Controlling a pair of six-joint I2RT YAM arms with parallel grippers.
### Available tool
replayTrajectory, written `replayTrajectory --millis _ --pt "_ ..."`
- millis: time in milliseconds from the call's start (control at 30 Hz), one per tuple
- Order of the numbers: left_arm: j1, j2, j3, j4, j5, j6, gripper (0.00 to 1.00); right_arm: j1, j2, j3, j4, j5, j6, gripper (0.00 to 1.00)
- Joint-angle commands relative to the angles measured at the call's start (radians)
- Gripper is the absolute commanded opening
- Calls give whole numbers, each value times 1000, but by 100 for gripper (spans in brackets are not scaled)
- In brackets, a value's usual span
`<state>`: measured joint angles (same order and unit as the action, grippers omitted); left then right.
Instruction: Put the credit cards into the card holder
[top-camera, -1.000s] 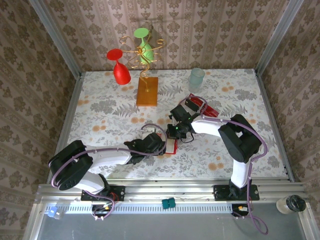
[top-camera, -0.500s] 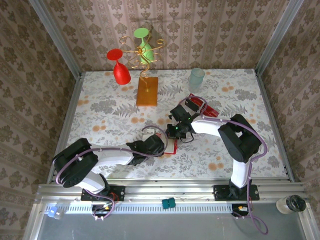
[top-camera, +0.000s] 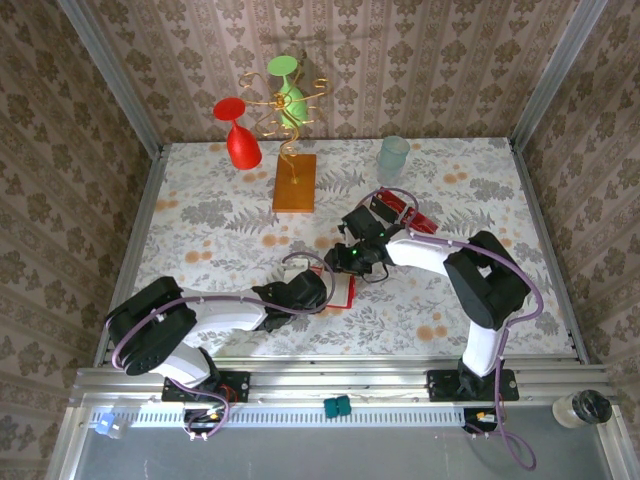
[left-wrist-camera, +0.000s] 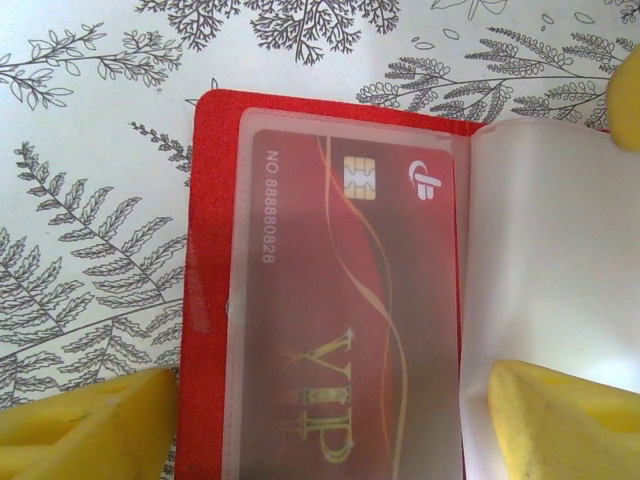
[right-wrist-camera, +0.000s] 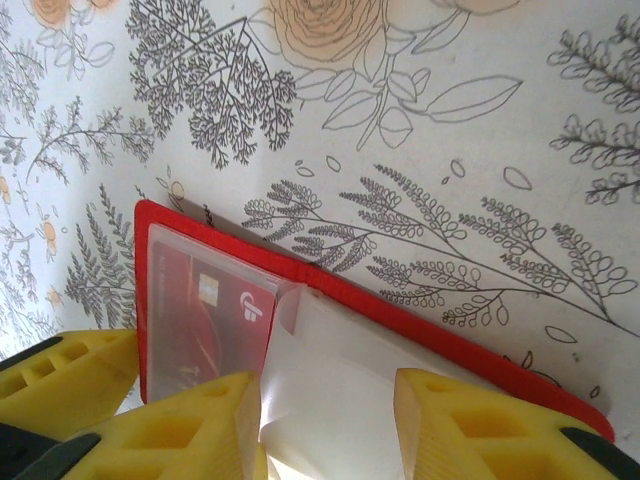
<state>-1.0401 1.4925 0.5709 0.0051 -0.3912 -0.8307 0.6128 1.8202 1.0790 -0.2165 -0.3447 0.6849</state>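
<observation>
- Card holder: lies open on the floral table, near the middle and toward the near edge, between the two gripper heads.
- Card holder, left wrist view: the red cover frames a clear pocket. Behind the plastic sits one credit card, red with a gold chip, a printed number and the letters VIP. A pale inner leaf lies just to its right.
- Left gripper: jaws wide apart and holding nothing. One yellow finger lies off the cover's left edge over the table; the other is over the pale leaf. Whether either touches the card holder cannot be told.
- Left gripper, top view: it meets the card holder from the left.
- Right gripper: jaws partly apart, with the translucent leaf in the gap between them. The pictures show no closed grip on it.
- Right gripper, top view: just far of the card holder.
- Loose credit cards: a red cluster on the table, to the right of and beyond the right wrist, apart from the card holder.
- Background: an orange-brown block bearing gold wire, with a red glass and a green glass on it, and a pale cup to its right.
</observation>
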Motion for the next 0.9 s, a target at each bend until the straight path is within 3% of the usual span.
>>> replayTrajectory --millis 0,567,867 --pt "-1 25 -32 -15 40 -22 82 -4 -18 -7 -35 24 8 42" --pt "-1 24 -37 -11 40 -24 81 -4 -7 -40 -17 33 32 51" --pt "-3 10 -36 -14 38 -22 81 -2 13 -24 25 -78 30 49"
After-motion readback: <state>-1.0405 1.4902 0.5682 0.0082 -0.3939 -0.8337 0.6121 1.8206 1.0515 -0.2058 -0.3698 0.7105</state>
